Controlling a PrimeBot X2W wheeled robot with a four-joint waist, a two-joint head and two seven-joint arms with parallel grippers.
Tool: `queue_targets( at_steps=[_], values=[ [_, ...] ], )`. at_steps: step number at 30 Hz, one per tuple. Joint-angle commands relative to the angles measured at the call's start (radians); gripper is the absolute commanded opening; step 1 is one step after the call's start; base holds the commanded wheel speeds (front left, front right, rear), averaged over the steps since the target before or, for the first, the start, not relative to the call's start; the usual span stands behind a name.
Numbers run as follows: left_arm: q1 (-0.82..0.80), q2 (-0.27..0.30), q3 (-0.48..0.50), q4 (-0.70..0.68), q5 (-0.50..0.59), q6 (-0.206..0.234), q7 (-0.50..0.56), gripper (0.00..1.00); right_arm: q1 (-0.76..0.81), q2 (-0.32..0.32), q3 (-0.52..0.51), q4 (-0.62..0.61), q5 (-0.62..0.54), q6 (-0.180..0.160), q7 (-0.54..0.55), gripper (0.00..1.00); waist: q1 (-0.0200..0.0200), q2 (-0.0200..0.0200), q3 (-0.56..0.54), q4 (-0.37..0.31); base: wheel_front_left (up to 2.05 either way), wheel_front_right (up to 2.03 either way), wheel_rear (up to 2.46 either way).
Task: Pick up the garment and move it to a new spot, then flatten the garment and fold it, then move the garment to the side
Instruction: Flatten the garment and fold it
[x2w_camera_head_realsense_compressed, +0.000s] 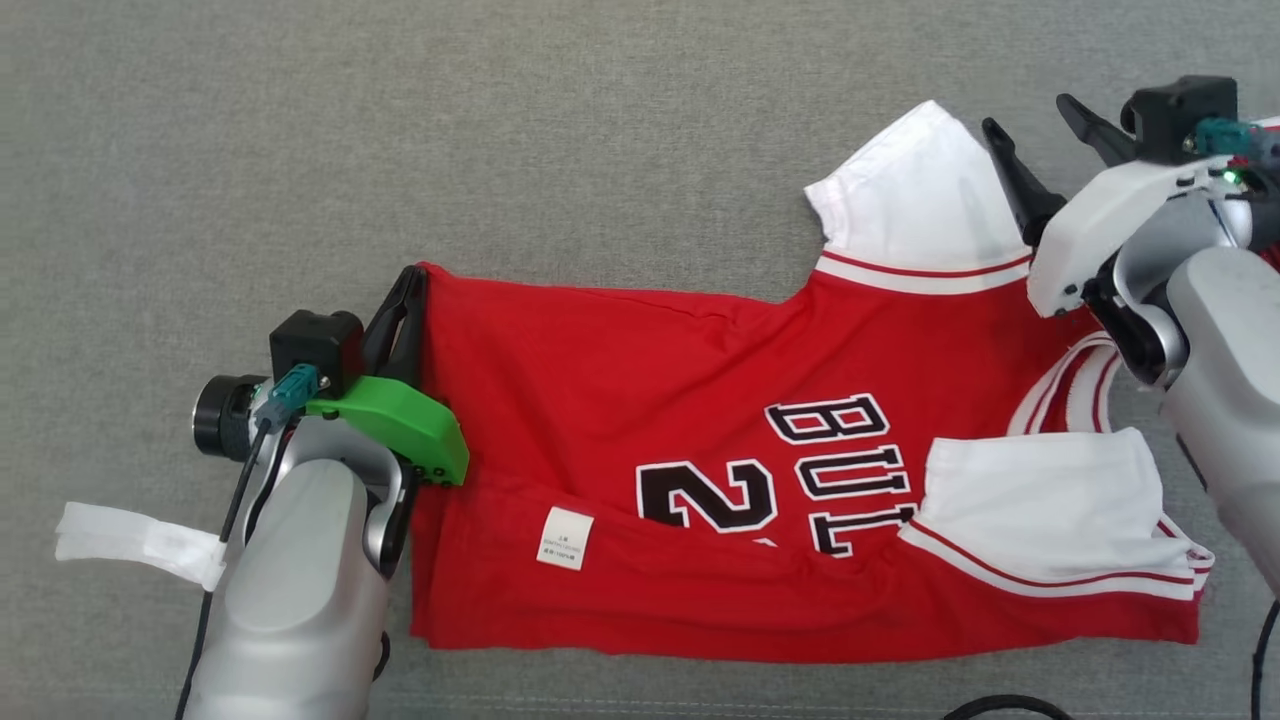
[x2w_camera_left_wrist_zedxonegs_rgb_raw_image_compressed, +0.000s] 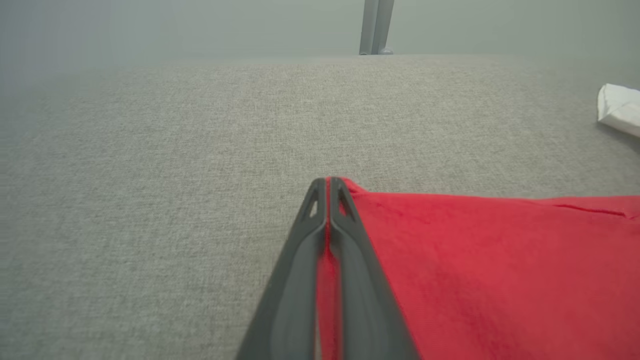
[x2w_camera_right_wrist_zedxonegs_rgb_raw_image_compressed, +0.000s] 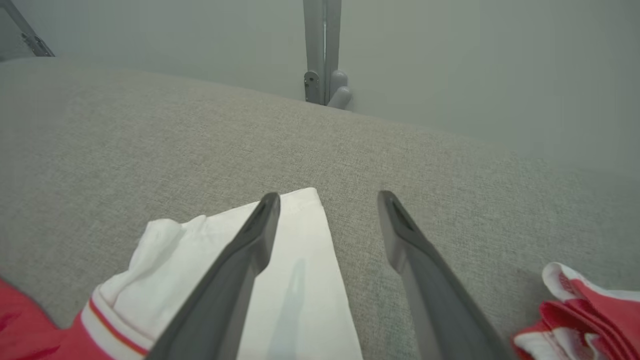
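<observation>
Pinching jersey ("BUL", "2" print): L end effector; R end effector agape.

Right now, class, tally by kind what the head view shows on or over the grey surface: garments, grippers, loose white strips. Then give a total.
garments: 2
grippers: 2 (left gripper shut on the jersey's edge, right gripper open)
white strip: 1
Total: 5
</observation>
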Motion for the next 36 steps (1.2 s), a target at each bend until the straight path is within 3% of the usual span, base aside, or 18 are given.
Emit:
queue_targets(
  at_steps=[1, 12, 13, 14, 15, 16, 26, 36],
  values=[
    [0.012, 0.001, 0.003, -0.016, -0.002, 0.002, 0.0, 0.0, -0.033, -0.011, 0.023, 0.03, 0.002, -0.001, 0.039, 1.0, 0.0, 0.0, 0.033, 0.046, 0.0, 0.0, 0.0],
    [-0.009, -0.005, -0.081, -0.097, -0.079, 0.019, 0.0, 0.0, -0.189, -0.038, 0.147, 0.217, 0.031, -0.001, 0.198, 1.0, 0.0, 0.0, 0.107, 0.121, 0.0, 0.0, 0.0],
    [-0.012, -0.005, -0.089, -0.1, -0.085, 0.022, 0.0, 0.0, -0.195, -0.039, 0.158, 0.229, 0.036, -0.001, 0.211, 0.93, 0.0, 0.0, 0.112, 0.124, 0.0, 0.0, 0.0],
    [-0.014, -0.005, -0.095, -0.103, -0.091, 0.028, 0.0, 0.0, -0.198, -0.039, 0.171, 0.237, 0.041, -0.001, 0.219, 0.52, 0.0, 0.0, 0.116, 0.127, 0.0, 0.0, 0.0],
    [-0.015, -0.005, -0.102, -0.104, -0.096, 0.031, 0.0, 0.0, -0.198, -0.039, 0.181, 0.242, 0.048, -0.001, 0.222, 0.34, 0.0, 0.0, 0.119, 0.128, 0.0, 0.0, 0.0],
    [-0.018, -0.005, -0.108, -0.105, -0.099, 0.035, 0.0, 0.0, -0.2, -0.04, 0.19, 0.246, 0.053, -0.001, 0.22, 0.0, 0.0, 0.0, 0.121, 0.13, 0.0, 0.0, 0.0],
    [-0.05, -0.004, -0.096, -0.105, -0.101, 0.054, 0.0, 0.0, -0.288, -0.075, 0.233, 0.273, 0.051, -0.002, 0.095, 0.0, 0.0, 0.0, 0.133, 0.126, 0.0, 0.0, 0.0],
    [-0.102, -0.003, -0.04, -0.095, -0.083, 0.072, 0.0, 0.0, -0.392, -0.033, 0.225, 0.368, -0.012, -0.002, -0.12, 0.0, 0.0, 0.0, 0.135, 0.121, 0.0, 0.0, 0.0]
  ],
)
